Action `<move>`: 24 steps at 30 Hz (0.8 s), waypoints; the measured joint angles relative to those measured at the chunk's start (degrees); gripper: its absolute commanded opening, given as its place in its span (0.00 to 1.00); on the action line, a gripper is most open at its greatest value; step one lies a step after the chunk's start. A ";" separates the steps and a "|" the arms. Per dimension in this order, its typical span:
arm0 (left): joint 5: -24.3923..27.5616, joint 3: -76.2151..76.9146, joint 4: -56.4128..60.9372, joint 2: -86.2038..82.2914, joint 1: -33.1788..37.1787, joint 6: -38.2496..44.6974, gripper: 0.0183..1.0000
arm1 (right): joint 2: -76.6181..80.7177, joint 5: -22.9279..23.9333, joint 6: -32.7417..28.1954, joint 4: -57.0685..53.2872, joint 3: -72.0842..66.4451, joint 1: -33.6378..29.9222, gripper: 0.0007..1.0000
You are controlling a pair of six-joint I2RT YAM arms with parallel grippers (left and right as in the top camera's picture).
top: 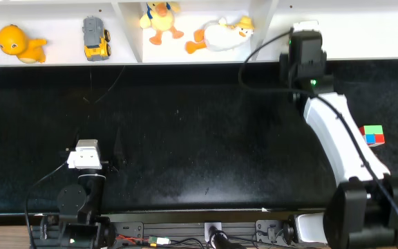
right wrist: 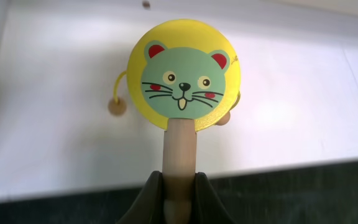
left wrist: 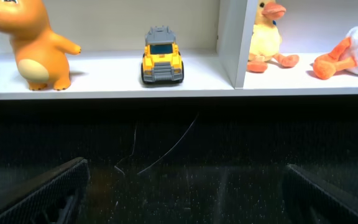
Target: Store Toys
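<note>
My right end effector [right wrist: 179, 190] is clamped on the lower end of the wooden handle [right wrist: 179, 146] of a little rattle drum [right wrist: 184, 84]. Its yellow head with the green animal face hangs out over the white shelf [right wrist: 55, 124]; whether it touches the shelf floor I cannot tell. I judge it light and stiff, wood throughout and not fragile, but top-heavy, so a grip this low lets the head sway. The smooth round handle could twist between my fingers, and the bead [right wrist: 117, 106] on its cord will flick about, so gentle moves suit it. The handle is the right place to hold it, since the flat head would slip. My left end effector [left wrist: 185, 190] is wide open and holding nothing, well above the dark surface [left wrist: 179, 143] and facing the shelf.
</note>
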 measured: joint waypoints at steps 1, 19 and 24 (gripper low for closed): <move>0.00 0.00 0.00 0.00 0.02 0.00 1.00 | 1.14 -0.61 -0.11 0.15 1.25 -0.22 0.04; 0.00 0.00 0.00 0.00 0.00 0.00 1.00 | 11.65 -7.54 0.98 0.50 7.78 -4.44 0.06; 0.00 0.00 0.00 0.00 0.00 0.00 1.00 | 11.67 -8.39 1.53 0.48 7.80 -4.44 0.31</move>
